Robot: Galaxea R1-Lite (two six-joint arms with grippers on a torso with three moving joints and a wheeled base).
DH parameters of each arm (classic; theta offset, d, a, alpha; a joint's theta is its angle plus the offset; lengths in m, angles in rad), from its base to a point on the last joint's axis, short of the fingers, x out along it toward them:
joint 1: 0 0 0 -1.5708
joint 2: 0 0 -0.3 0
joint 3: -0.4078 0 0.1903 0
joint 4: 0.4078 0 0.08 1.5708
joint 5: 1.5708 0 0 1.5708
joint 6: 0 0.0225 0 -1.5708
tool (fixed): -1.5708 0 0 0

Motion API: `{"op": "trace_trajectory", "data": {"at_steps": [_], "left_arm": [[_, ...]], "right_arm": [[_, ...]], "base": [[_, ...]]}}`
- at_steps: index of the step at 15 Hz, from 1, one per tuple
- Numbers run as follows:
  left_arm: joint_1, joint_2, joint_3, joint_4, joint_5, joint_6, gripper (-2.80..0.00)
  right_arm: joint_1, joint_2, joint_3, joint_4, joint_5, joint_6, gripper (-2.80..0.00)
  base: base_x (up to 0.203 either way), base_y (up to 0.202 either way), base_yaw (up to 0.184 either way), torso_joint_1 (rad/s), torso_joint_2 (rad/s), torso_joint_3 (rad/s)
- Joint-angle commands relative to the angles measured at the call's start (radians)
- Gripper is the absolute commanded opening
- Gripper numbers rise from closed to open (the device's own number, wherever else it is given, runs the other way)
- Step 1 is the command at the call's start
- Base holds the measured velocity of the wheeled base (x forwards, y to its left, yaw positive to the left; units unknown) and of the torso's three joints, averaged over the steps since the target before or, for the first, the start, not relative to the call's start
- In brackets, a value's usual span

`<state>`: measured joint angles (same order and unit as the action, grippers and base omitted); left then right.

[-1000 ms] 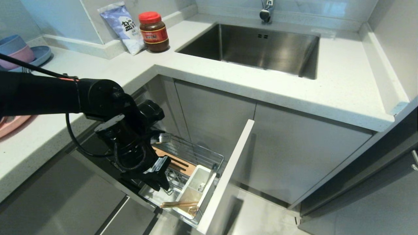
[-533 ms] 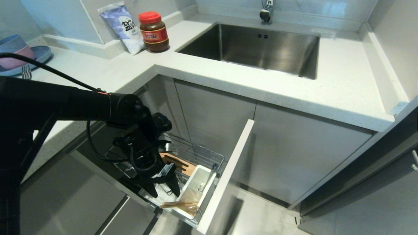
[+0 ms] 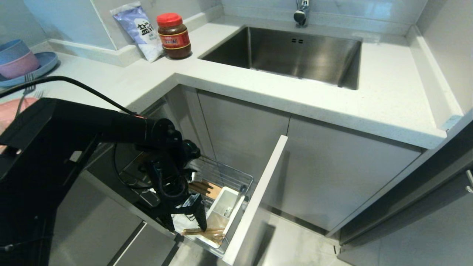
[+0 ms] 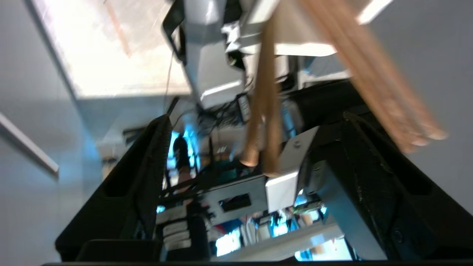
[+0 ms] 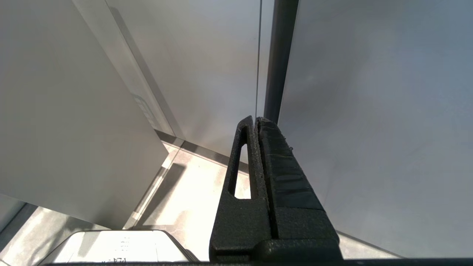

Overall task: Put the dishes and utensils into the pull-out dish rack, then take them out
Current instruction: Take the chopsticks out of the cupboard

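Note:
The pull-out dish rack stands drawn out below the counter, its light-grey front panel facing right. The chopsticks lie across the front end of the white caddy. My left gripper hangs open just above them, pointing down. In the left wrist view the chopsticks run between the spread fingers of the left gripper and touch neither. The pink plate and the fork lie on the counter at far left. My right gripper is shut and parked by the cabinet doors.
A blue plate with stacked blue and pink bowls sits at the counter's far left corner. A red-lidded jar and a salt bag stand beside the sink. A slotted wooden strip lies inside the rack.
The left arm has come down and forward over the rack's front end, and its gripper has gone from nearly shut to wide open. The chopsticks have stayed in place.

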<state>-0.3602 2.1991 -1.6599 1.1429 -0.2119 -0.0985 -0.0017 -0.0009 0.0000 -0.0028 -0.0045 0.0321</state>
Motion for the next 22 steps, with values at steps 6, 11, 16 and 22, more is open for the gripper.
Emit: {"op": "trace_trajectory", "data": {"at_steps": [6, 11, 16, 22], "left_arm": [[-0.004, 0.096, -0.049, 0.073, 0.006, -0.002, 0.0], [-0.016, 0.1, -0.077, 0.102, 0.002, -0.014, 0.0], [-0.025, 0.105, -0.064, 0.11, -0.006, -0.019, 0.0], [-0.028, 0.11, -0.067, 0.091, -0.005, -0.07, 0.0]], "right_arm": [[0.0, -0.002, 0.002, 0.0, 0.0, 0.0, -2.8], [0.0, -0.002, 0.001, 0.0, 0.0, 0.0, -2.8], [0.0, -0.002, 0.001, 0.0, 0.0, 0.0, -2.8], [0.0, -0.002, 0.002, 0.0, 0.0, 0.0, -2.8]], "base": [[0.0, 0.0, 0.0, 0.0, 0.0, 0.0], [0.0, 0.0, 0.0, 0.0, 0.0, 0.0], [0.0, 0.0, 0.0, 0.0, 0.0, 0.0], [0.0, 0.0, 0.0, 0.0, 0.0, 0.0]]}}
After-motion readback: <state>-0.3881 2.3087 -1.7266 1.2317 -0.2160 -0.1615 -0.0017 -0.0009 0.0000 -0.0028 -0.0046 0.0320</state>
